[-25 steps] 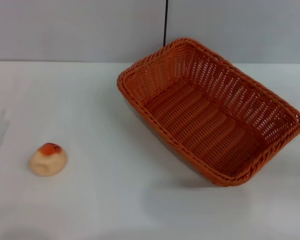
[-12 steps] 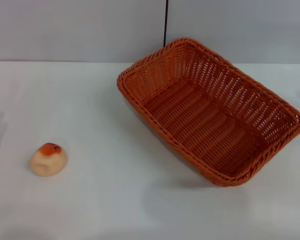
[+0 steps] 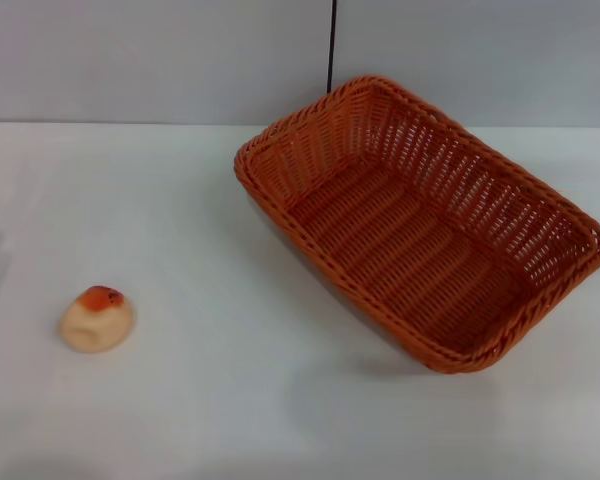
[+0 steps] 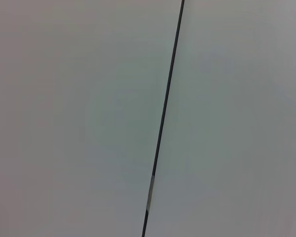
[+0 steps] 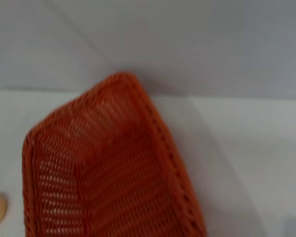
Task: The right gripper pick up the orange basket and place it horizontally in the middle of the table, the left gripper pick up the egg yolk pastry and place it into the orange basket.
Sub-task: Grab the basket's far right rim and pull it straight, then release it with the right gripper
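White table (image 3: pixel 180 420): woven orange basket (image 3: pixel 420 225) (askew), domed pastry (image 3: pixel 97 319).

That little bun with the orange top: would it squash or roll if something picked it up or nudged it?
The egg yolk pastry looks soft and slightly lumpy, so a firm squeeze would probably dent or crumble it. It sits on a broad base on the table, so it likely slides rather than rolls. Being small, it is probably light.

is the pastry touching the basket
Apart. The head view shows bare table between the pastry and the basket.
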Available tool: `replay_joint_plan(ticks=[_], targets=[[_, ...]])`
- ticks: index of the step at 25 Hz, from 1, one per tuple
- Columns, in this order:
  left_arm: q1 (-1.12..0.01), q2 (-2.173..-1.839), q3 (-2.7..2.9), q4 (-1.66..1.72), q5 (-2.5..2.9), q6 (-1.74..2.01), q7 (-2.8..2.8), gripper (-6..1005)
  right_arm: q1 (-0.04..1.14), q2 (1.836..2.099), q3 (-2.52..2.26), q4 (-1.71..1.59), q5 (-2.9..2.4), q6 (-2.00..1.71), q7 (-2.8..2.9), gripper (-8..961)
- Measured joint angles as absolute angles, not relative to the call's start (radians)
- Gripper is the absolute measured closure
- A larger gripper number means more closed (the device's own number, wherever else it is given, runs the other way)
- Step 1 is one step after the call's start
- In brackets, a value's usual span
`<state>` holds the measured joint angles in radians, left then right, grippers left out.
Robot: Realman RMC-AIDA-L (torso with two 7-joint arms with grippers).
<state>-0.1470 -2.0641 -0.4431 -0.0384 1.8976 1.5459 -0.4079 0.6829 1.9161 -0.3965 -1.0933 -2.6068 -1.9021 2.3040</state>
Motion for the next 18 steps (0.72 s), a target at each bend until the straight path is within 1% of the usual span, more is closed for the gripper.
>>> replay_joint_plan(ticks=[9,14,18], targets=[[-0.132,-2.065,-0.435,-0.038,1.898,1.543,-0.408,215,0.702,1.933,-0.488,-0.912,-2.598,-1.699,2.294,364],[-0.122,-2.066,-0.435,-0.041,1.897,1.55,-0.408,216,0.707,1.962,-0.504,-0.843,-2.548,-1.58,2.248,365],[-0.121,-2.066,-0.434,-0.044,1.897,1.551,-0.408,217,0.717,1.968,-0.537,-0.775,-2.506,-1.51,2.222,365]])
